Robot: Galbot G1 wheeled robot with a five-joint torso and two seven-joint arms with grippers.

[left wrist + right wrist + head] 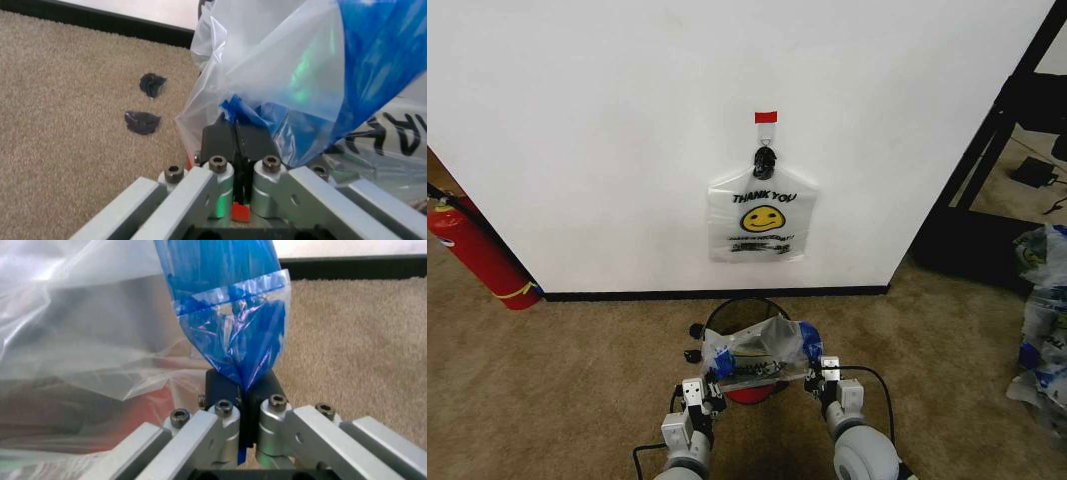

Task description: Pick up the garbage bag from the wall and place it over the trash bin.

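garbage bag (757, 358) | translucent white (blue handle patches) | over trash bin (745, 304)

Office-like room — carpet (547, 380), fire extinguisher (472, 250)

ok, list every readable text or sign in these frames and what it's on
"THANK YOU": black, above a yellow smiley, on the bag hanging on the wall.
Lines under that smiley: too small to read.
Black print on the garbage bag held by both pincers over the trash bin: partial letters, unreadable.
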